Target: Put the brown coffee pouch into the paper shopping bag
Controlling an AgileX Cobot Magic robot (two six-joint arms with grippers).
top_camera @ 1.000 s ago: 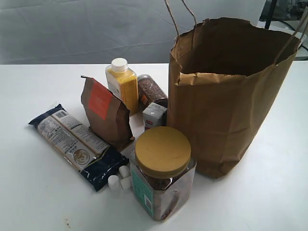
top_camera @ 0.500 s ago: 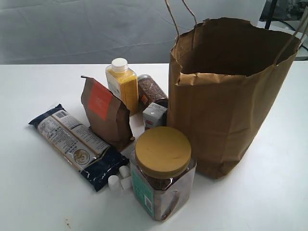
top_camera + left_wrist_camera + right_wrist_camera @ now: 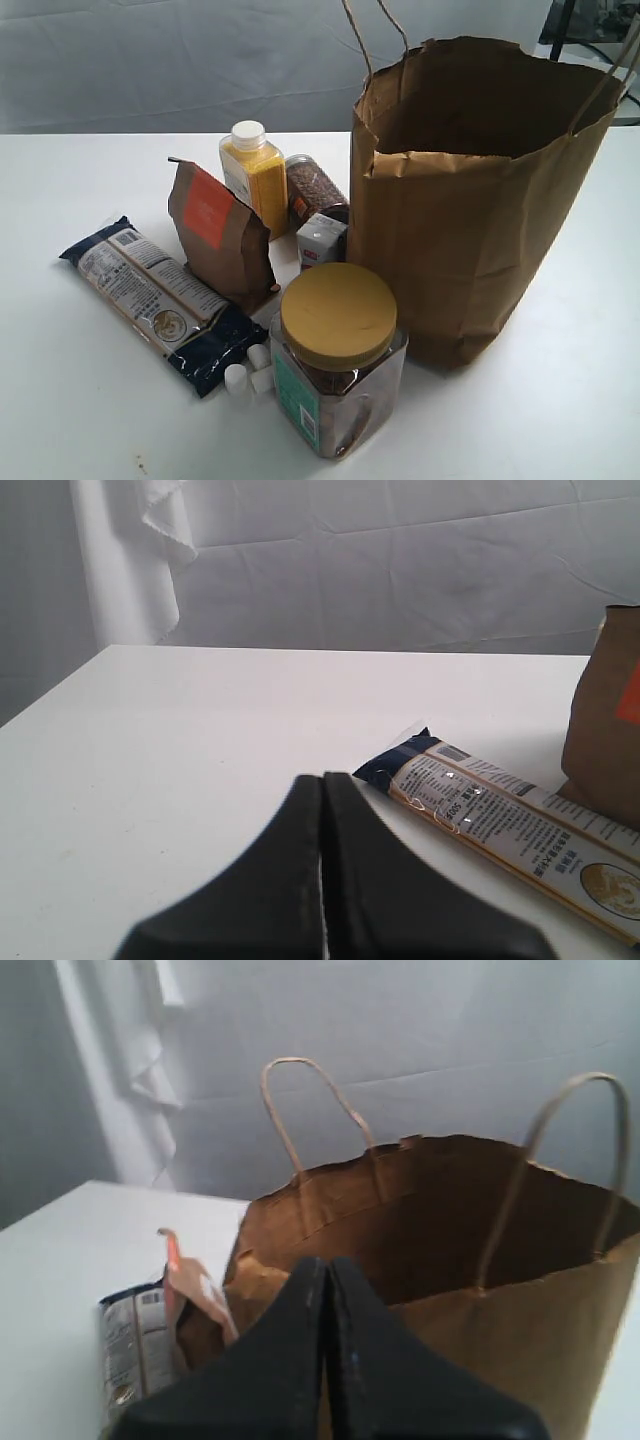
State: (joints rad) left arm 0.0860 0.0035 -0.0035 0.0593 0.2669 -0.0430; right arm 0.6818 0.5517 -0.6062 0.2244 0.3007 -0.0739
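The brown coffee pouch [image 3: 222, 237] stands upright on the white table, its orange-red label facing front-left. It also shows at the edge of the left wrist view as the pouch [image 3: 605, 720] and in the right wrist view as the pouch [image 3: 190, 1285]. The paper shopping bag [image 3: 480, 200] stands open to its right, twine handles up; its mouth shows as the bag [image 3: 450, 1250]. My left gripper [image 3: 322, 780] is shut and empty, low over bare table, well short of the pouch. My right gripper [image 3: 327, 1263] is shut and empty, facing the bag's rim. Neither gripper appears in the exterior view.
A long dark-blue packet [image 3: 150, 300] lies left of the pouch. A clear jar with a mustard-yellow lid [image 3: 338, 355] stands in front. A yellow bottle [image 3: 253, 175], a seed jar [image 3: 312, 190] and a small white carton [image 3: 322, 240] crowd between pouch and bag; small white caps lie left of the clear jar.
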